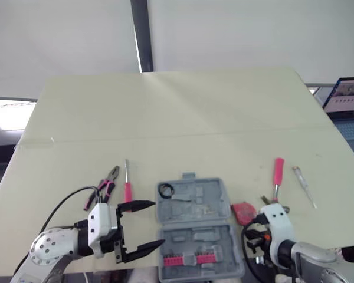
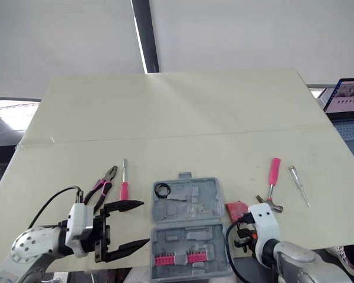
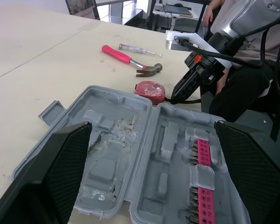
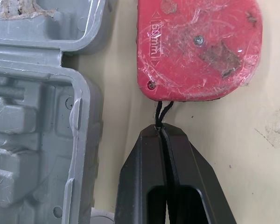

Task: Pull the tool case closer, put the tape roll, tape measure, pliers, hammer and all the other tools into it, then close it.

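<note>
Tool case (image 1: 219, 203) open: tape roll (image 1: 160, 191), bits (image 1: 177, 259) inside | left hand (image 1: 158, 223) wide | right hand (image 4: 162, 133) pinching tape measure (image 4: 198, 46) cord

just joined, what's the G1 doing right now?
Packing the open tool case. The right gripper is shut on the black cord of the red tape measure, just right of the case. The left gripper hangs open at its left side. The tape roll is inside. The hammer, pliers, pink screwdriver and tester screwdriver lie on the table.
</note>
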